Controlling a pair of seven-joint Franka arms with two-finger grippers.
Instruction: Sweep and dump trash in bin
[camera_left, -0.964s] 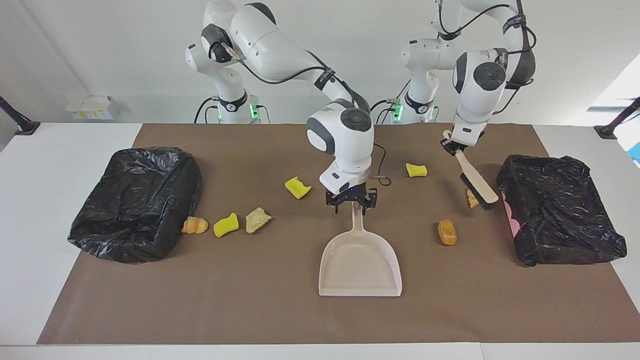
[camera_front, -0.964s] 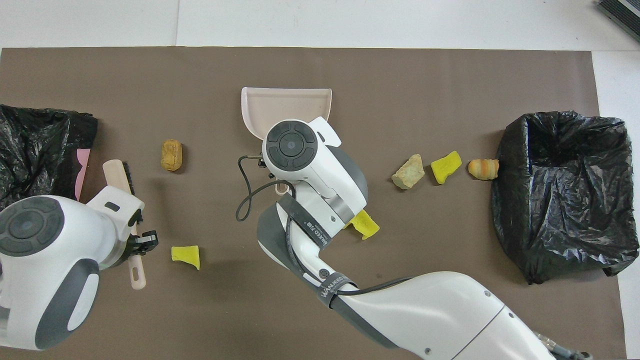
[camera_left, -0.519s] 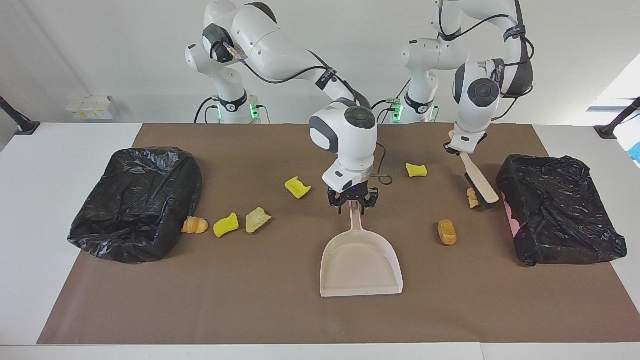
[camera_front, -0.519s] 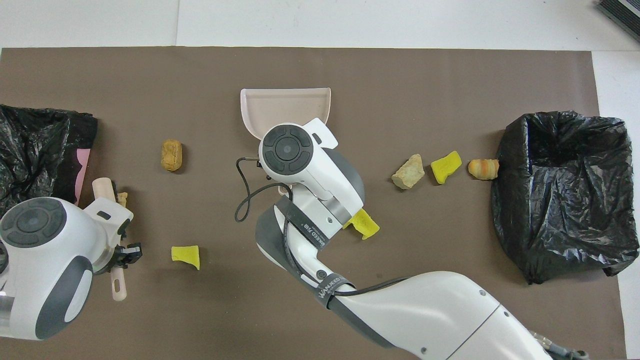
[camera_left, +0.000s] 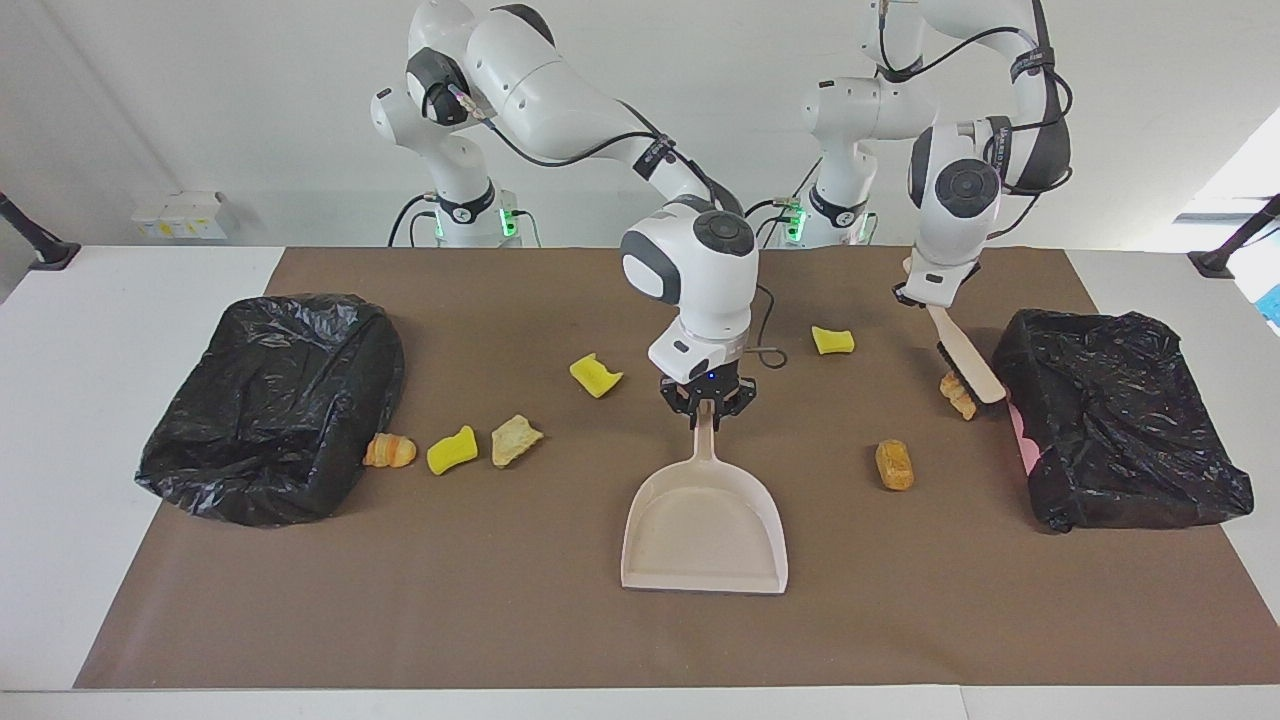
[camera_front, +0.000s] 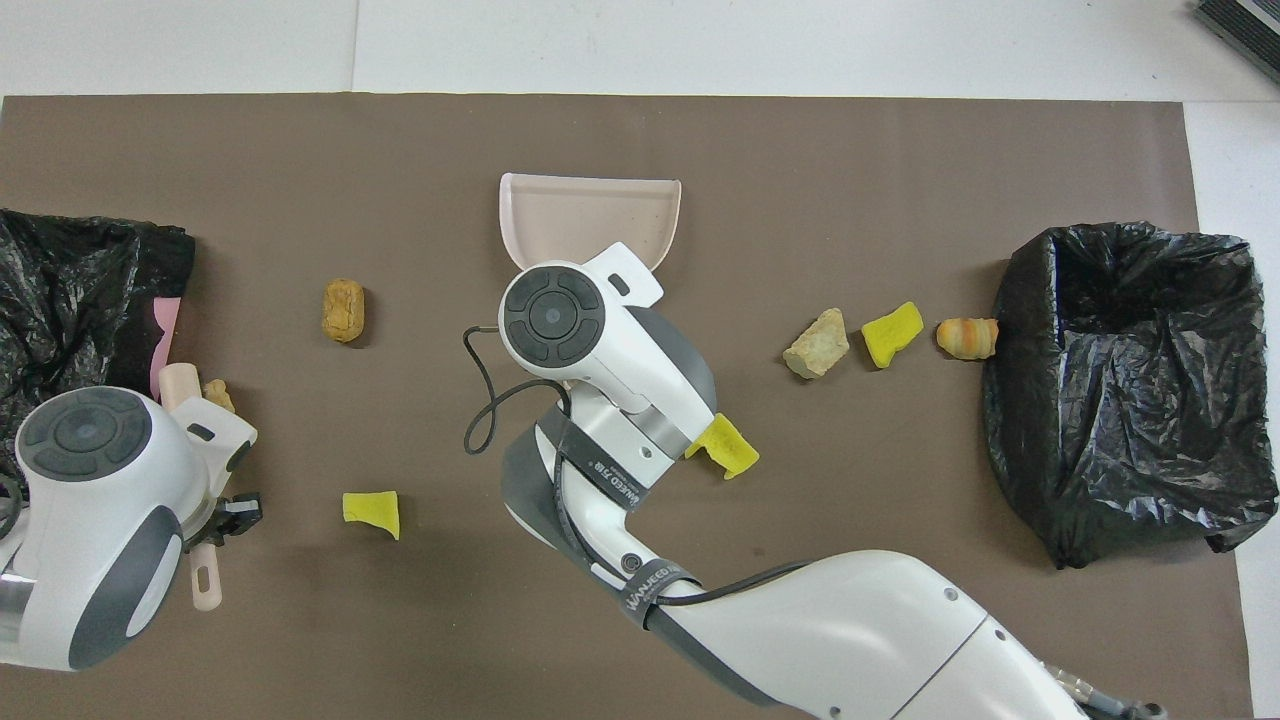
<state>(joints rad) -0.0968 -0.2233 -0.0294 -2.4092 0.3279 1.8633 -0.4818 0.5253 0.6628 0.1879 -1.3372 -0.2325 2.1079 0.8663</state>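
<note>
The right gripper (camera_left: 706, 410) is clamped on the dustpan (camera_left: 704, 528) handle at mid-table, handle pointing toward the robots and mouth away. The left gripper (camera_left: 918, 292) is shut on the brush (camera_left: 965, 358), which slants down beside the black bin (camera_left: 1120, 428) at the left arm's end, bristles touching a pastry bit (camera_left: 958, 394). More trash is scattered: a brown piece (camera_left: 894, 464) near the pan, yellow sponges (camera_left: 832, 340) nearer the robots, and three bits (camera_left: 452, 449) by the other bin (camera_left: 270, 400).
</note>
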